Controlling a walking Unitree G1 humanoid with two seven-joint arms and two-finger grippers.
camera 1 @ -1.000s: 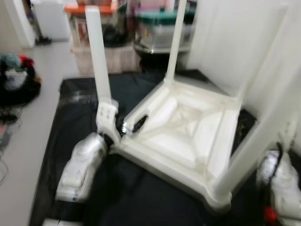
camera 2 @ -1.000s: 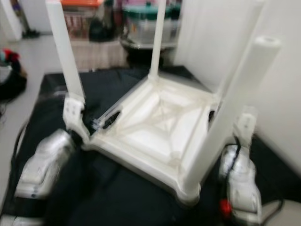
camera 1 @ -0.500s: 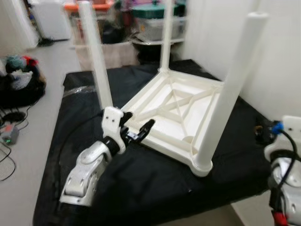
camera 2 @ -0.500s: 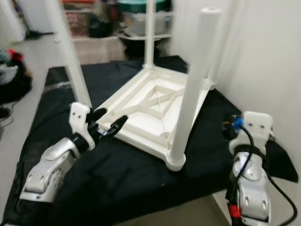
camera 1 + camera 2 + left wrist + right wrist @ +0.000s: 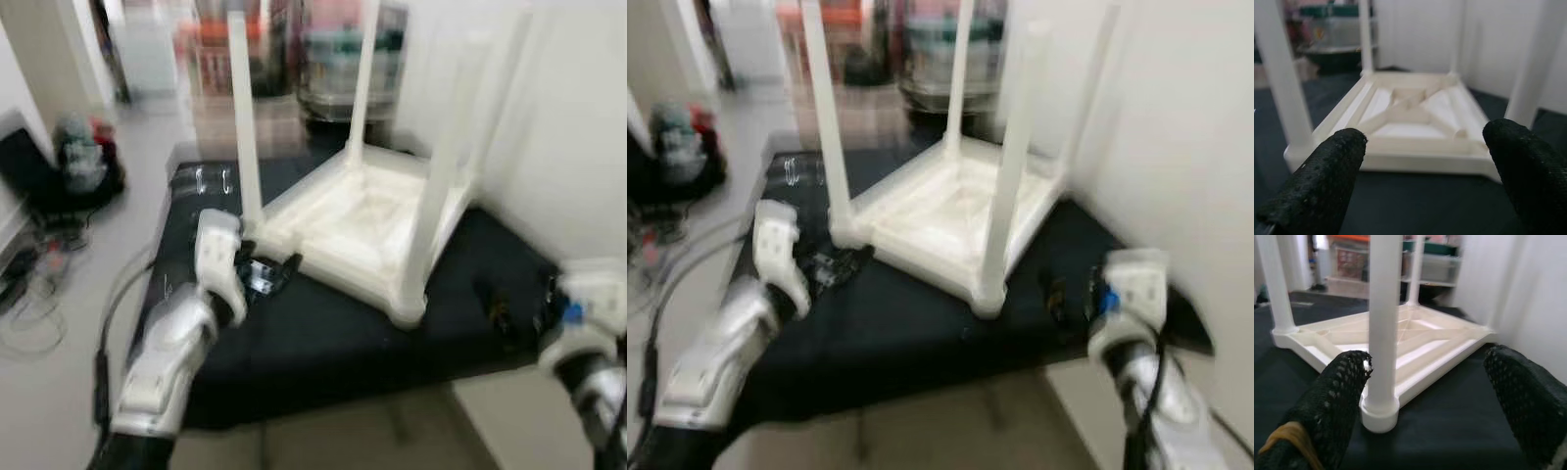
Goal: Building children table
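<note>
a small white plastic children's table (image 5: 367, 223) lies upside down on a black cloth-covered platform (image 5: 323, 328), its four round white legs (image 5: 1011, 162) pointing at the ceiling, close against a pale wall (image 5: 578, 147) on the robot's right. flipped this way, the ribbed underside with its crossed braces faces up and the leg sockets at each corner can be reached from above, which looks like the reason for the pose. all four legs appear seated, so the assembly seems close to finished (the head views are blurred, so how firmly each leg sits cannot be judged).

the left gripper (image 5: 269, 275) hovers low over the cloth just beside the table's near left corner, its two black fingers (image 5: 1322, 181) spread apart with nothing between them; its wrist camera looks straight across the frame between the legs. the right gripper (image 5: 1425, 406) hangs near the platform's right edge, apart from the table, fingers likewise spread and empty, and its wrist camera faces the nearest leg where that meets its round corner socket. both arms sit on opposite sides of the table, a stance that would suit either checking the legs or taking hold of the frame to turn it upright.

behind the platform, blurred plastic storage boxes (image 5: 343, 59) stand stacked, and dark bags and cables (image 5: 59, 186) lie on the pale floor to the robot's left.
</note>
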